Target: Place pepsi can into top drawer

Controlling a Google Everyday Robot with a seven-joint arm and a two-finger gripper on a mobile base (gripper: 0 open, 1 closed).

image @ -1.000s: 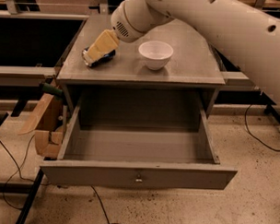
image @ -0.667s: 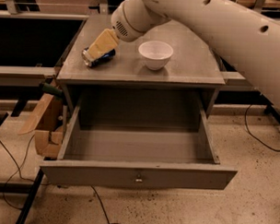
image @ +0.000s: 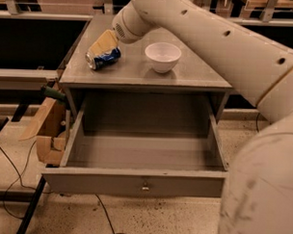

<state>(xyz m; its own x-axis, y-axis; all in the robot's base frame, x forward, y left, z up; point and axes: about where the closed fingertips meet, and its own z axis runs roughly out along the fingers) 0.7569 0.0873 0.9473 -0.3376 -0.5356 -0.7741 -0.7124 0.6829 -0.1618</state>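
End effector (image: 102, 46) in the upper left of the frame, still well above the pepsi can (image: 105, 58). Can't tell if it's spread or clamped. Can lies on its side on the desk (image: 138, 73) top, left part, silver end facing lower left. White bowl (image: 162, 56) upright to the right of it, apart. Top drawer (image: 134, 182) pulled open at lower centre, knob (image: 145, 188) mid front panel. Arm (image: 216, 42) comes in from the right edge.
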